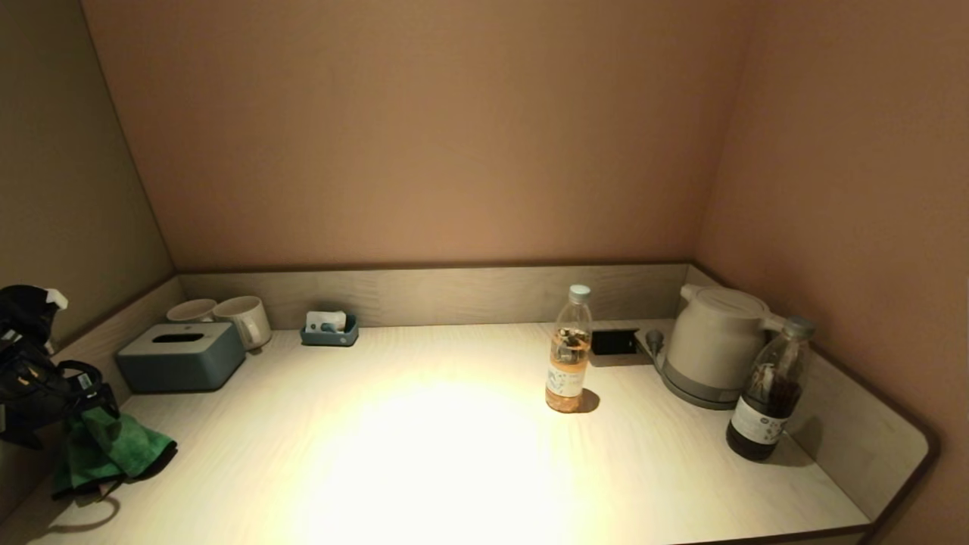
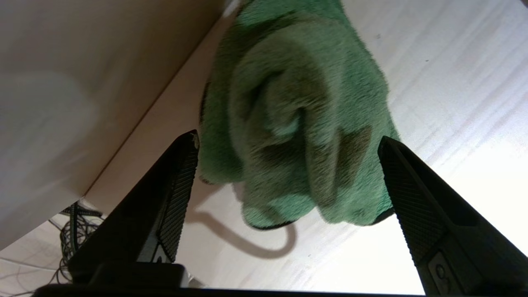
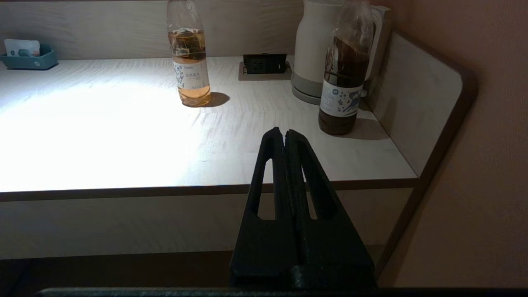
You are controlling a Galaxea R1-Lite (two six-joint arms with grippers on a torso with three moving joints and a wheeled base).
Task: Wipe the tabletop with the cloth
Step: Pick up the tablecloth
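The green cloth (image 1: 113,450) lies bunched at the near left corner of the pale wooden tabletop (image 1: 424,454), close to the left wall. My left gripper (image 1: 91,409) hangs right over it, open. In the left wrist view the cloth (image 2: 297,119) sits between the two spread fingers (image 2: 179,185), which stand just off its sides. My right gripper (image 3: 284,132) is shut and empty, held low in front of the table's front edge near the right end. It does not show in the head view.
A grey-blue tissue box (image 1: 182,356), two white mugs (image 1: 242,318) and a small blue tray (image 1: 330,331) stand at the back left. A light tea bottle (image 1: 569,356), a socket (image 1: 613,342), a white kettle (image 1: 711,344) and a dark bottle (image 1: 766,401) stand right.
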